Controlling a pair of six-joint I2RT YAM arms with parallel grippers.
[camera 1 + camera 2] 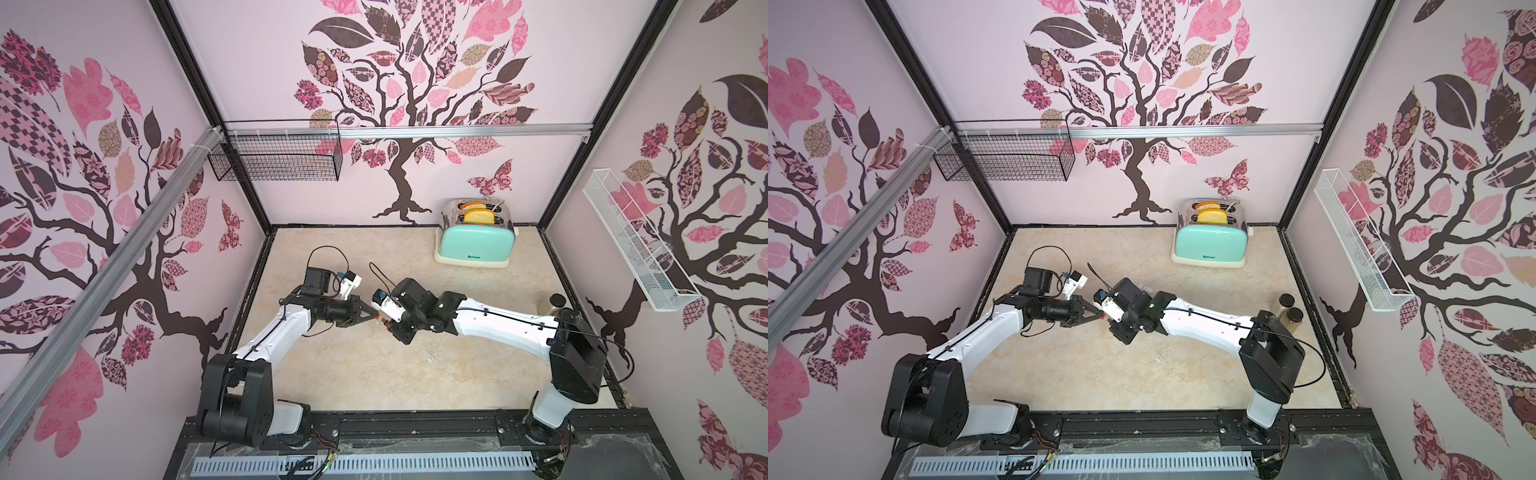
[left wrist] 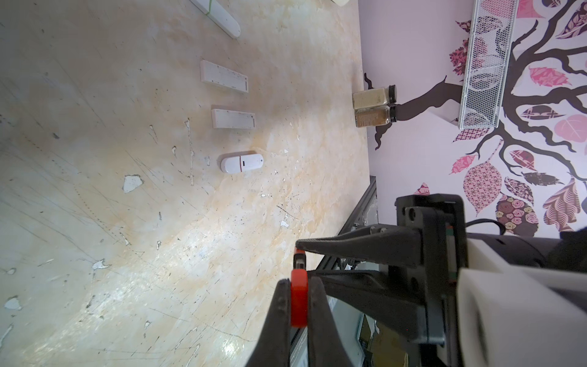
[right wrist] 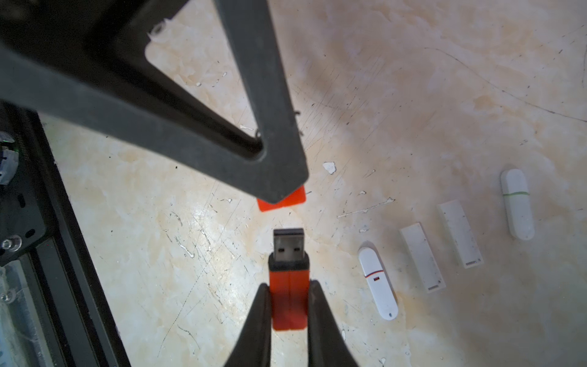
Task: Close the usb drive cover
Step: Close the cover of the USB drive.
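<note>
My right gripper (image 3: 289,290) is shut on the red body of the usb drive (image 3: 289,276), whose bare metal plug (image 3: 288,243) sticks out ahead of the fingertips. My left gripper (image 2: 298,286) is shut on the small red cover (image 2: 299,300). The right wrist view shows the cover (image 3: 297,200) peeking out under the left gripper's black tip, roughly in line with the plug and a short gap from it. In both top views the left gripper (image 1: 371,314) and right gripper (image 1: 385,323) meet tip to tip above the table's middle, with only an orange speck showing between them.
Several white usb drives lie in a row on the table below, such as a capped one (image 3: 378,282) and a flat one (image 3: 422,257). A mint toaster (image 1: 476,241) stands at the back. Two spice jars (image 1: 1289,309) stand by the right wall.
</note>
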